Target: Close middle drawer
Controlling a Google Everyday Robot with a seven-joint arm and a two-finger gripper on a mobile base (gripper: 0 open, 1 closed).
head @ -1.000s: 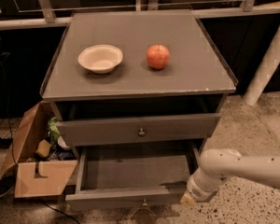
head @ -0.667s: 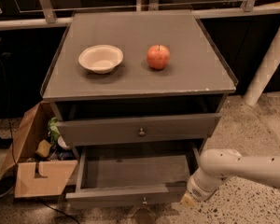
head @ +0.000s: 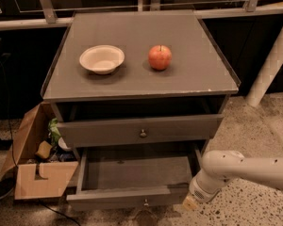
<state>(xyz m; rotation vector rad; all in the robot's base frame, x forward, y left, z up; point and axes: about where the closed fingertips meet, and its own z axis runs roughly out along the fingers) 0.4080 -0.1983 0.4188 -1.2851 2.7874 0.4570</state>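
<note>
The middle drawer (head: 127, 196) is pulled far out of the grey cabinet. Its bare grey inside (head: 137, 171) shows, and its small brass knob (head: 145, 202) sits at the centre of the flat front. My gripper (head: 190, 202) is at the end of the white arm (head: 245, 169), low at the right. It is right beside the drawer's front right corner; whether it touches the front I cannot tell. Above, the drawer with the taller front (head: 141, 131) stands slightly open.
A white bowl (head: 102, 59) and a red apple (head: 160, 57) sit on the cabinet top (head: 198, 74). An open cardboard box (head: 35, 166) with clutter stands on the floor to the left. A white post (head: 272, 60) leans at the right. Speckled floor lies in front.
</note>
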